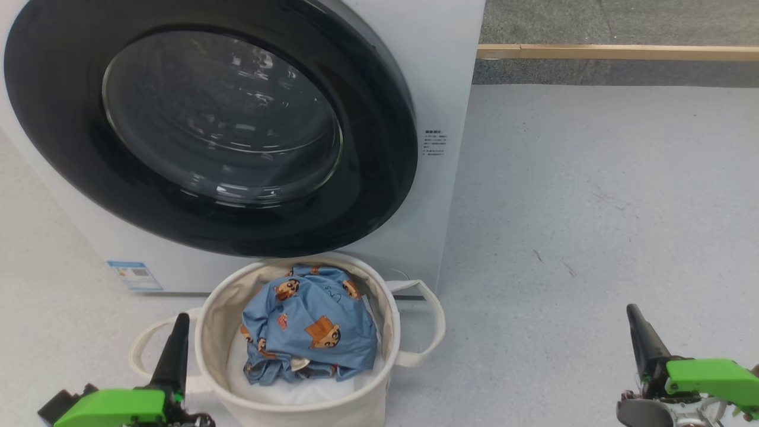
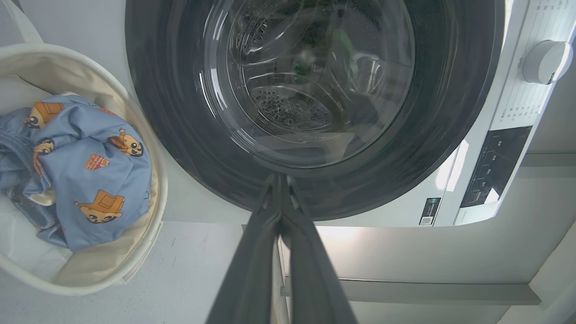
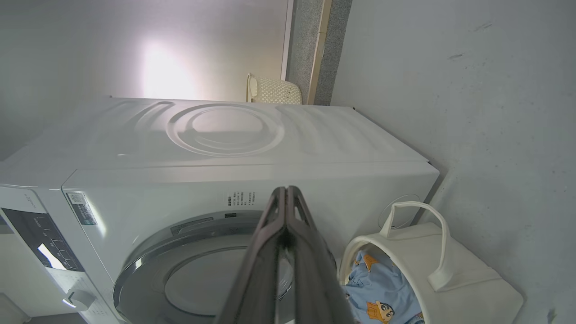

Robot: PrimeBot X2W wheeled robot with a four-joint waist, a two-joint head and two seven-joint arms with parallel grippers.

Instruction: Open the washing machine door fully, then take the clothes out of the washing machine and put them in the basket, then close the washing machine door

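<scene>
Glossy black door [image 1: 59,118], white machine [image 1: 439,71], cream basket [image 1: 207,332], blue cartoon-printed clothes [image 1: 314,338].

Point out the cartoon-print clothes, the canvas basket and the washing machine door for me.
cartoon-print clothes [image 1: 308,332], head view, middle of the blue bundle
canvas basket [image 1: 204,344], head view, left rim
washing machine door [image 1: 225,118], head view, centre of its glass window

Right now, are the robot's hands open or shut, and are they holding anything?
Left gripper: shut, holding nothing.
Right gripper: shut, holding nothing.
</scene>
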